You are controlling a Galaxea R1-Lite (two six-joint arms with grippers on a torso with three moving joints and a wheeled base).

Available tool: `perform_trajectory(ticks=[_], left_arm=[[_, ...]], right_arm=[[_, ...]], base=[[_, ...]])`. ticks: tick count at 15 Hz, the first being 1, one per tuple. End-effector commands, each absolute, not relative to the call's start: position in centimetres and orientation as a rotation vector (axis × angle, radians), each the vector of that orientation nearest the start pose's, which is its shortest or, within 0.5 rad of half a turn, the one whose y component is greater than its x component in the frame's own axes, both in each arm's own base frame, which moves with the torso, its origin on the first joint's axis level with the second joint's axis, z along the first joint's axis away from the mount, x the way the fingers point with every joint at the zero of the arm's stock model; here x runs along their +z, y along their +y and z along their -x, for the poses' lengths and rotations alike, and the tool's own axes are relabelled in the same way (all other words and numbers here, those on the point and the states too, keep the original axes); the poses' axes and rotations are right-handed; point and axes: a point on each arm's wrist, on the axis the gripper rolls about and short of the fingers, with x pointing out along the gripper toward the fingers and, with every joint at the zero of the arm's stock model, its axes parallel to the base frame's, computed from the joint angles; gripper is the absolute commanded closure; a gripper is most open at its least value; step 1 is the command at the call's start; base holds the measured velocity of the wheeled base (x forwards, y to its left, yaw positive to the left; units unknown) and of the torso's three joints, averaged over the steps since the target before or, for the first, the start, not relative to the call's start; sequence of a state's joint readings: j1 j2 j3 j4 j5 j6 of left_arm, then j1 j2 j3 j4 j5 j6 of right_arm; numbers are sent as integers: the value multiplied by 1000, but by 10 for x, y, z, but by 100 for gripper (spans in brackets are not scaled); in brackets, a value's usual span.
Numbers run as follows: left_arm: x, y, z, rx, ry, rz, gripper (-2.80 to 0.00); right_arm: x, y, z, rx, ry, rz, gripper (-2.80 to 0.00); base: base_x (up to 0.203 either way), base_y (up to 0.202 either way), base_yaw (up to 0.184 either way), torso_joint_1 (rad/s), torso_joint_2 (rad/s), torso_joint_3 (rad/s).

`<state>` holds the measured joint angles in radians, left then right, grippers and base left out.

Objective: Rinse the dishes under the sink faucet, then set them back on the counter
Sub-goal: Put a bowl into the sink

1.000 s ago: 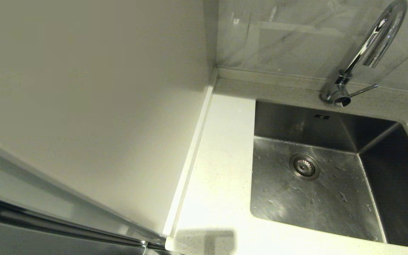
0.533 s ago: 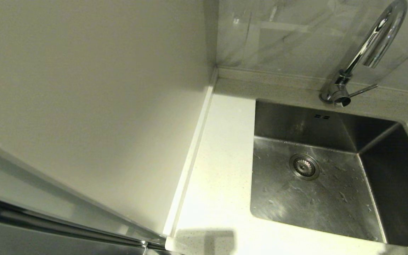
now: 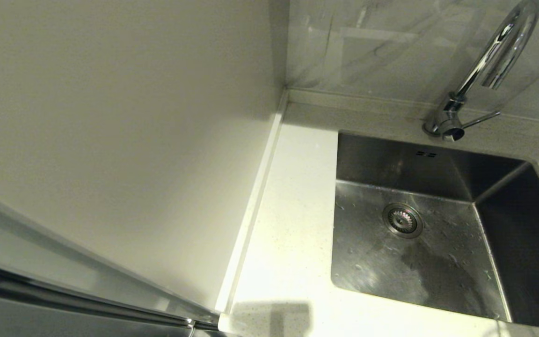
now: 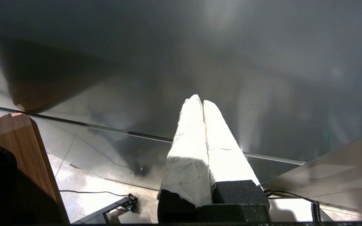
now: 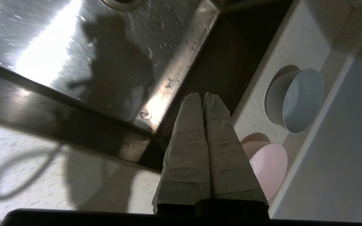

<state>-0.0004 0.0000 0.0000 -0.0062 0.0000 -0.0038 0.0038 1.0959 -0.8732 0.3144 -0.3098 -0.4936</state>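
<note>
Home kitchen: steel sink (image 3: 419,252) w/ drain strainer (image 3: 402,220), chrome gooseneck faucet (image 3: 484,70), speckled white tabletop (image 3: 293,224), marbled wall panel (image 3: 382,42), bowl (image 5: 267,164) & mug (image 5: 295,100) by tabletop's edge strip.

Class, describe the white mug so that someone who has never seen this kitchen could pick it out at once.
Start at the steel sink and cross its far side wall to the white counter strip beyond. Two dishes sit there in a row along the raised edge. The mug is the deep white one with tall straight sides; its neighbour, the bowl, is pink and shallower.
</note>
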Motion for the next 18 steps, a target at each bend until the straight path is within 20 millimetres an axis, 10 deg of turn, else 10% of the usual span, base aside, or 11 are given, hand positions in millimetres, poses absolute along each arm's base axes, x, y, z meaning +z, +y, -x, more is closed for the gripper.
perform_trajectory(ticks=[1,8,18], left_arm=[[75,0,23,0,-4,5,0],[75,0,23,-1,-3,5,0],[75,0,23,0,-5,5,0]], right_arm=[[232,-7,-184,-165,715,579,0],[222,-12,-253,133,484,371,0],[237,-69,-275,-580,515,578,0]], base=[[0,0,0,0,0,0],[0,0,0,0,0,0],[0,0,0,0,0,0]])
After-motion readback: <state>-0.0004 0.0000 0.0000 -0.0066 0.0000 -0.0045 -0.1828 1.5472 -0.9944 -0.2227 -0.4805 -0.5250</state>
